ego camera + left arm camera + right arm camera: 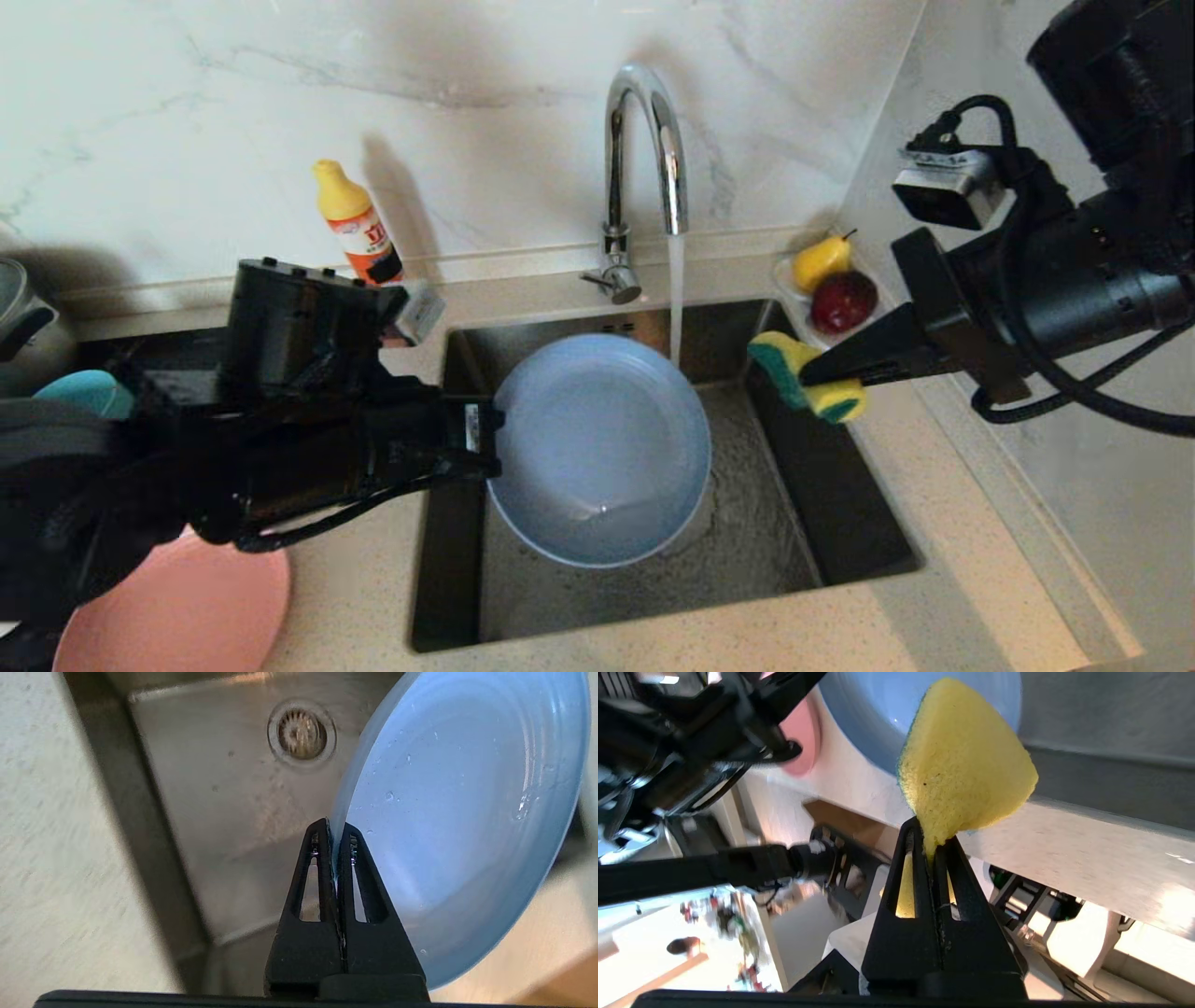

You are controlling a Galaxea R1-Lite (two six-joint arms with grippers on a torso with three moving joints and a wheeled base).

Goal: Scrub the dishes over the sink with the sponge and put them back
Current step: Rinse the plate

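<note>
My left gripper (490,439) (334,828) is shut on the left rim of the large blue plate (597,448) (467,812), holding it tilted over the sink (794,523) (224,812). The plate's face is wet. My right gripper (810,375) (931,830) is shut on the yellow sponge (808,378) (966,756), green face toward the plate, at the sink's right edge and apart from the plate. A pink plate (177,607) lies on the counter at the front left, and a teal bowl (84,392) shows behind my left arm.
Water runs from the chrome faucet (644,140) just past the plate's far edge. A detergent bottle (359,224) stands at the back wall. A small white dish (782,280) with a pear and red fruit sits right of the sink. A steel pot (23,317) is far left.
</note>
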